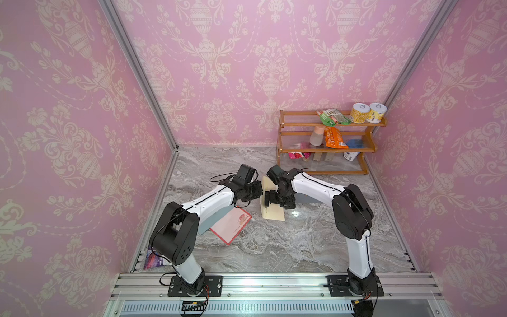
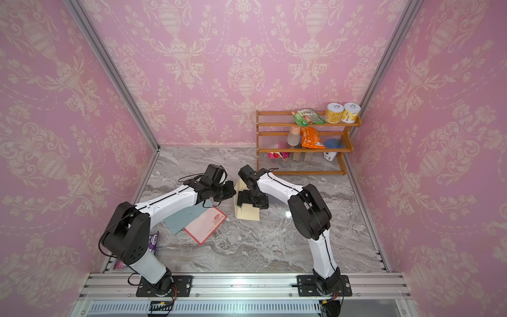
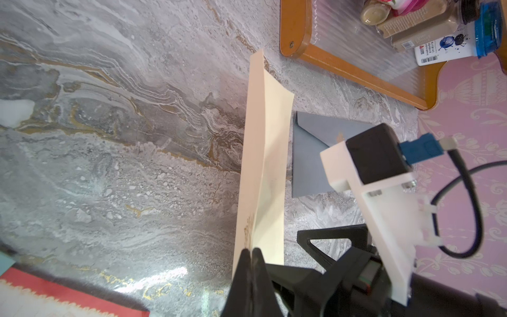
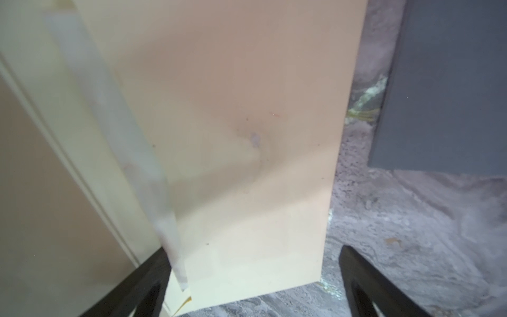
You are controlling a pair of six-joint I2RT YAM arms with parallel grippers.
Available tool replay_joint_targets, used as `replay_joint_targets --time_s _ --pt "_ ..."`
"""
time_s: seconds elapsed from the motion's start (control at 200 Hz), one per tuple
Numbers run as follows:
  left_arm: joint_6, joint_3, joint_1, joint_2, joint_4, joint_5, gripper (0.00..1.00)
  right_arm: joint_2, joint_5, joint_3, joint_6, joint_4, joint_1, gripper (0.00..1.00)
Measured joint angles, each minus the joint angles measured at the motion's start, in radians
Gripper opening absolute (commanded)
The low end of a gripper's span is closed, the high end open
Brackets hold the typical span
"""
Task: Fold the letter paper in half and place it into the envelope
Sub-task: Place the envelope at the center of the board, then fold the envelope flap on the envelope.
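Here, mid-scene on the table (image 1: 288, 247), my left jaws pinch an edge of the cream letter paper (image 3: 263, 153), holding that half upright; my right jaws hang wide open over the flat half. Fold unfinished, I judge; grey envelope (image 3: 310, 159), just right, not yet filled.

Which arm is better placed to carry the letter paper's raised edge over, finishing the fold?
Left, probably: the left end effector is shut on the letter paper; the right end effector stands open.
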Motion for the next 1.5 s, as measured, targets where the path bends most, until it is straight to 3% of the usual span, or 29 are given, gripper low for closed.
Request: replay_joint_targets --time_s 0.25,0.405,0.465,0.535,0.565,0.61,0.65,0.745,0.845,0.96,1.035,1.105,1.205,1.5 --pt "-0.035 -0.039 0.006 0.000 0.039 0.000 0.00 -0.013 0.001 0.006 -0.010 -0.005 0.000 0.96" --pt "-0.061 -0.090 0.006 0.000 0.070 -0.002 0.00 -0.019 0.000 0.014 -0.023 -0.004 -0.002 0.87" --pt "-0.064 -0.098 0.006 0.000 0.071 -0.003 0.00 -0.021 0.000 0.014 -0.023 -0.003 -0.003 0.78" --pt "-0.064 -0.099 0.006 0.001 0.072 -0.003 0.13 -0.021 0.000 0.014 -0.023 -0.003 -0.004 0.63" --pt "-0.063 -0.099 0.006 0.001 0.073 -0.003 0.27 -0.021 0.000 0.014 -0.023 -0.002 -0.004 0.55" --pt "-0.060 -0.099 0.006 0.001 0.073 -0.003 0.57 -0.021 0.000 0.014 -0.030 -0.001 -0.004 0.41" --pt "-0.056 -0.099 0.006 0.001 0.069 -0.004 0.72 -0.021 0.000 0.014 -0.030 0.001 -0.005 0.27" --pt "-0.034 -0.095 0.009 0.001 0.039 -0.015 0.83 -0.021 -0.003 0.014 -0.030 0.000 -0.009 0.04" --pt "-0.008 -0.093 0.026 -0.004 -0.002 -0.027 0.84 -0.020 -0.007 0.014 -0.026 0.000 -0.016 0.00" --pt "0.021 -0.101 0.072 -0.040 -0.046 -0.049 0.79 -0.016 -0.011 0.014 -0.025 0.000 -0.020 0.00" --pt "0.040 -0.119 0.100 -0.078 -0.065 -0.066 0.69 -0.009 -0.011 0.014 -0.025 0.000 -0.022 0.00" --pt "0.056 -0.136 0.117 -0.104 -0.075 -0.076 0.50 0.001 -0.011 0.014 -0.025 -0.001 -0.023 0.00" --pt "0.072 -0.159 0.121 -0.111 -0.078 -0.084 0.00 0.018 -0.011 0.014 -0.026 -0.006 -0.024 0.00" --pt "0.091 -0.175 0.114 -0.041 -0.077 -0.056 0.00 0.067 -0.029 0.014 -0.026 -0.018 -0.035 0.00"
